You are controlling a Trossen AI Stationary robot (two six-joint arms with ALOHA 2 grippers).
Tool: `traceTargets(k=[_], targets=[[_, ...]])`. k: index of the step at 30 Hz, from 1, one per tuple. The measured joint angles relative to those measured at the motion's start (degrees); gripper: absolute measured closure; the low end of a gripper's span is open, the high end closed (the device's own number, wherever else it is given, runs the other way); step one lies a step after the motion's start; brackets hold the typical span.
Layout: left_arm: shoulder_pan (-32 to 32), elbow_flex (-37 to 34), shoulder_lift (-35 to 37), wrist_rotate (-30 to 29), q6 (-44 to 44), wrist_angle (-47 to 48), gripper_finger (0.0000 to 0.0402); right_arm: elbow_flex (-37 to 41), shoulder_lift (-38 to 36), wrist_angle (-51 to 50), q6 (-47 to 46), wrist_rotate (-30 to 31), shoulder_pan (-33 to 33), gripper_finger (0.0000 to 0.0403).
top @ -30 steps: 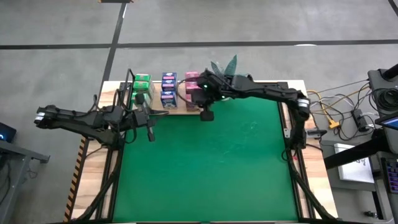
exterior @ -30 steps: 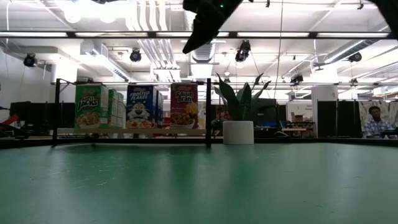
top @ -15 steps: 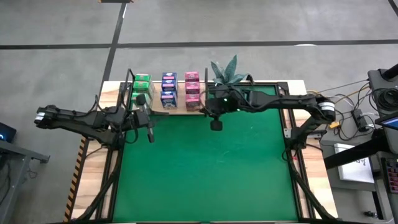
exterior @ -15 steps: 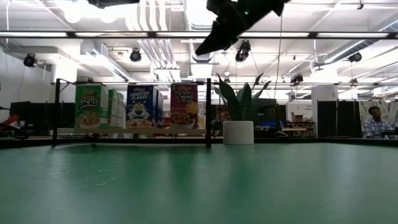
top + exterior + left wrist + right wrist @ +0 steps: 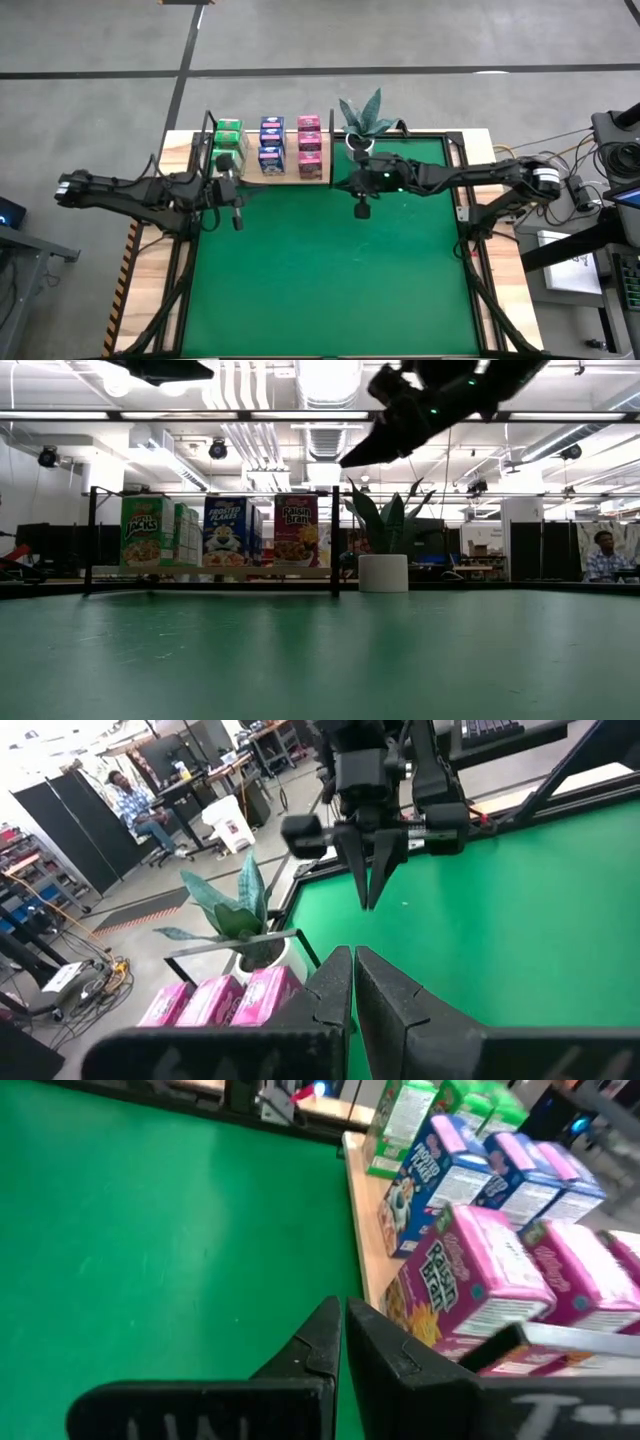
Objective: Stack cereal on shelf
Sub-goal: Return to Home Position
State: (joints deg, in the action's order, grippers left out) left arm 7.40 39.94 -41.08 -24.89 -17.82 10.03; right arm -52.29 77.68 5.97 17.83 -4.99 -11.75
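Overhead, the right hand (image 5: 361,210), fingers together, hangs above the green tabletop (image 5: 330,280) beside the shelf (image 5: 290,178); left hand (image 5: 238,220) likewise pinched; ceiling lights (image 5: 330,375) glow beyond.

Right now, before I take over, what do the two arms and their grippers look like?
Both arms are dark, slim and jointed, each with a pale grey collar at its elbow. The left gripper and right gripper end in two black, tapering fingers. A small green light glows on the right arm.

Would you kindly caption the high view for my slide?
Cereal lines the shelf; left gripper and right gripper hover shut nearby.
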Motion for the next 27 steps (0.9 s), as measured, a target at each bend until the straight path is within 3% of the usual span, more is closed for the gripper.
traceTargets(k=[8,27], targets=[[0.0,-3.6,7.1,4.8,0.5,1.9,0.0402,10.7,-9.4,7.2,0.1,0.0,-1.0,0.0392],[0.0,-18.0,30.2,4.9,3.8,-1.5,0.0402,26.9,-30.6,9.4,-0.7,0.0,-2.3,0.0392]])
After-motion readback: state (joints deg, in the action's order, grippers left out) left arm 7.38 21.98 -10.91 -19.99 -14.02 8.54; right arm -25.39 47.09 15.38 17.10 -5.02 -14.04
